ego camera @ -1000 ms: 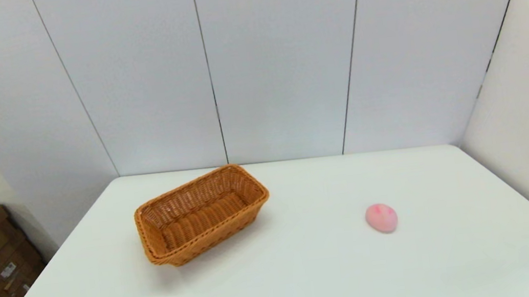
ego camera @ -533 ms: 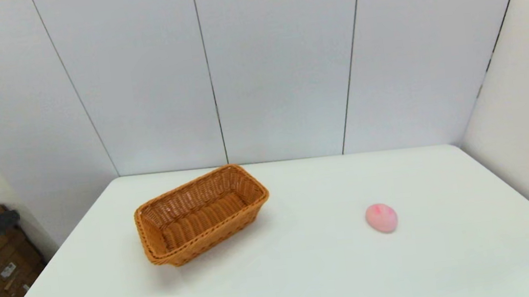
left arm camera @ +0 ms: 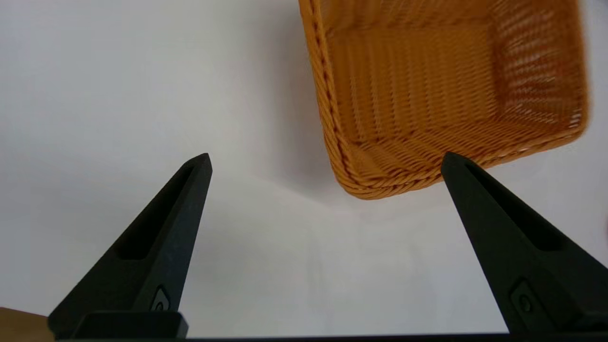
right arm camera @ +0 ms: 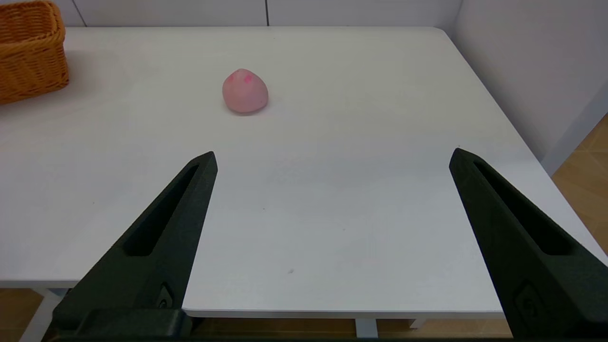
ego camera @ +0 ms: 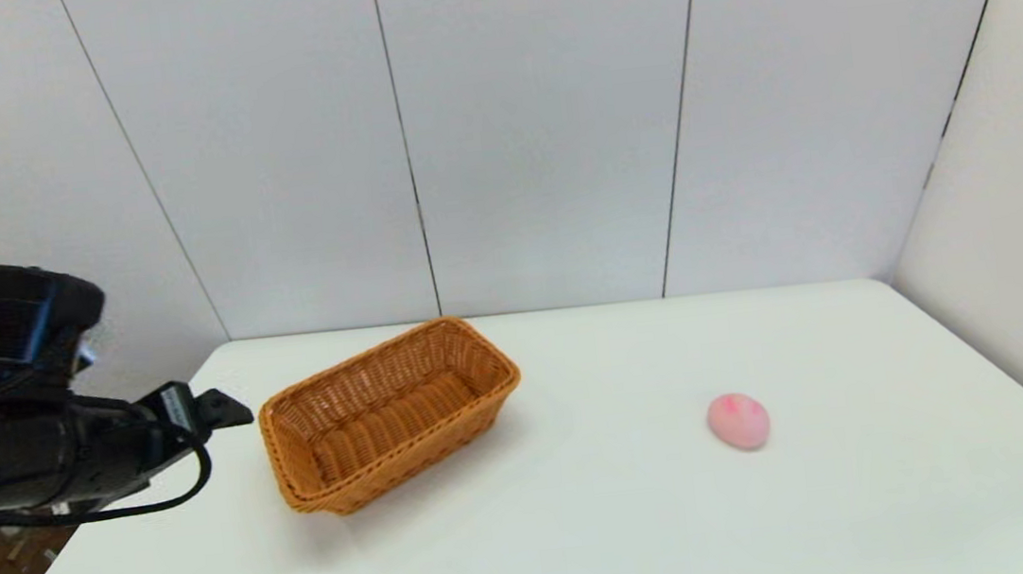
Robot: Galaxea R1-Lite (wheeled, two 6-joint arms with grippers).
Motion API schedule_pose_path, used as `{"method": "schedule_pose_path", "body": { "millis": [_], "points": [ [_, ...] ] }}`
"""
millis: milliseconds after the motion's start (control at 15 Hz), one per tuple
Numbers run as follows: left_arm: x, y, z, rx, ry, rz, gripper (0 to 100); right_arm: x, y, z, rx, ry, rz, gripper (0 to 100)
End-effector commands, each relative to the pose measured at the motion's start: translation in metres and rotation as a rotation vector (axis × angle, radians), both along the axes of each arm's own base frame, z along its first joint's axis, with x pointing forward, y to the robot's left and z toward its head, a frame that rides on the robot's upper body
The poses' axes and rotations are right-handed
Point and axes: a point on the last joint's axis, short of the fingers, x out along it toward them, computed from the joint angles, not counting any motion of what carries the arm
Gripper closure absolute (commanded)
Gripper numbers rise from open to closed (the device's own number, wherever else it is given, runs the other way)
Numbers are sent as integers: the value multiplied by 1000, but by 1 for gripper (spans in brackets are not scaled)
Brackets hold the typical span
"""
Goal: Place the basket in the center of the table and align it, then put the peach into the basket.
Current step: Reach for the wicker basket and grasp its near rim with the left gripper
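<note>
The left gripper (left arm camera: pixel 325 159) hangs with fingers spread wide and empty just beside the near-left corner of the basket (ego camera: pixel 389 412), which sits skewed on the table (ego camera: pixel 594 526), left of centre. The right gripper (right arm camera: pixel 332 156), equally wide and empty, waits at the near edge, the peach (ego camera: pixel 738 421) lying well apart to the basket's right

Count: 1 basket (ego camera: pixel 389 412), 1 peach (ego camera: pixel 738 421), 1 table (ego camera: pixel 612 524). 2 grippers: left gripper (left arm camera: pixel 325 161), right gripper (right arm camera: pixel 332 156).
</note>
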Motion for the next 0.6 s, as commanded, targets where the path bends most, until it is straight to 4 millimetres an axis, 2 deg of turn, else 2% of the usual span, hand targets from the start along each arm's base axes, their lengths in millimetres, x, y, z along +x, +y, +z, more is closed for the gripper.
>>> {"method": "schedule_pose_path", "body": {
  "millis": [67,600],
  "points": [
    [42,-16,-49,-20,184,32,0,0,0,0,0,0,0,0],
    [95,-21,-92,-24,280,73,0,0,0,0,0,-3,0,0]
  ]
}}
